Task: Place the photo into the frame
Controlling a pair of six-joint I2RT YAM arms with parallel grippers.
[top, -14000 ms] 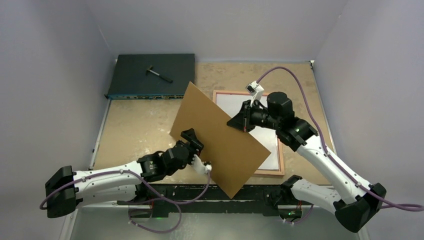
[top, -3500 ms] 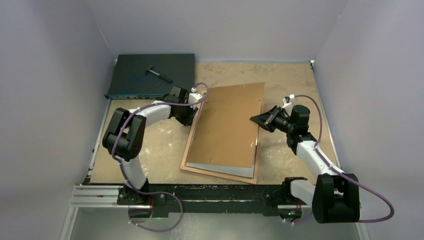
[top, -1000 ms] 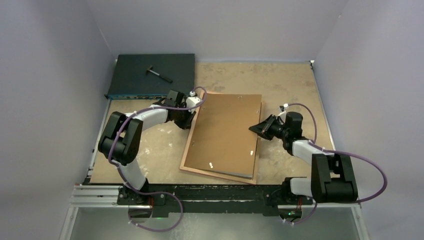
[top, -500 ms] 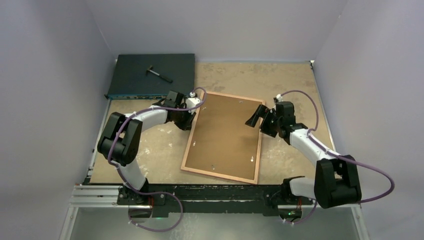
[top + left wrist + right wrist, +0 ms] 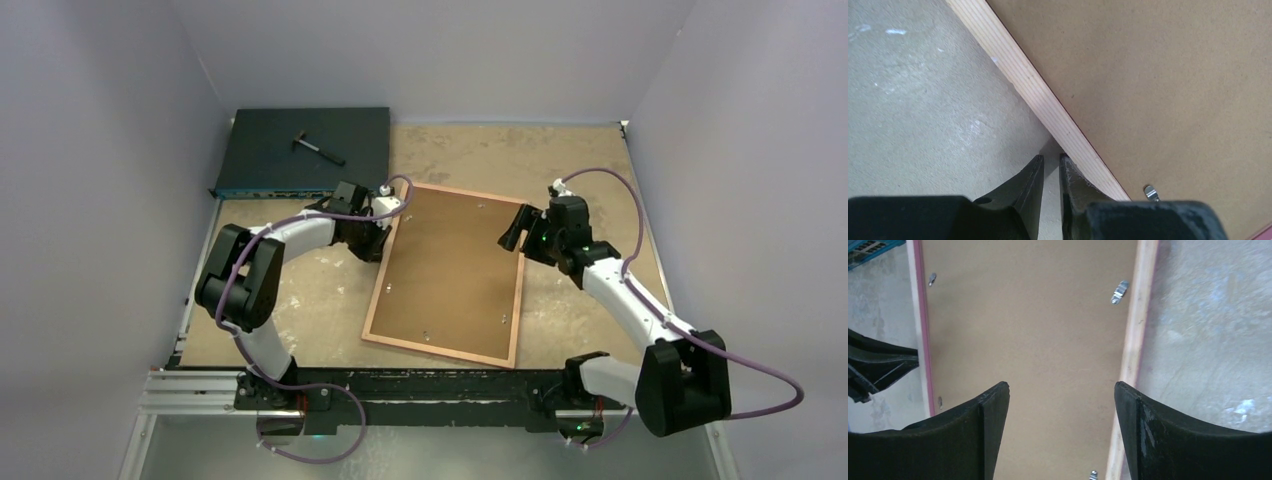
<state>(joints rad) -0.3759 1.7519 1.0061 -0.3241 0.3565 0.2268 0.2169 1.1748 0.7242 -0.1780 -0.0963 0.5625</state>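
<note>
1. The frame [image 5: 438,352] lies flat, back side up, in the middle of the tabletop [image 5: 290,290]. It sits slightly askew, with its near edge close to the tabletop's near edge.
2. A brown backing board [image 5: 450,270] fills the frame's opening, with the pale wooden rim showing all around it.
3. Small metal clips [image 5: 1118,291] sit along the inner edges of the rim.
4. The photo cannot be seen in any view.
5. The left gripper [image 5: 1050,162] is low at the frame's left edge, near its far-left corner. Its fingers are almost together with only a thin slit between them, and they grip nothing. One fingertip is right against the rim.
6. The right gripper [image 5: 1062,390] hangs over the frame's right edge, toward the far end. Its jaws are spread wide and hold nothing.
7. A dark flat box [image 5: 300,150] occupies the tabletop's far-left corner, with a small tool [image 5: 318,147] lying on top.
</note>
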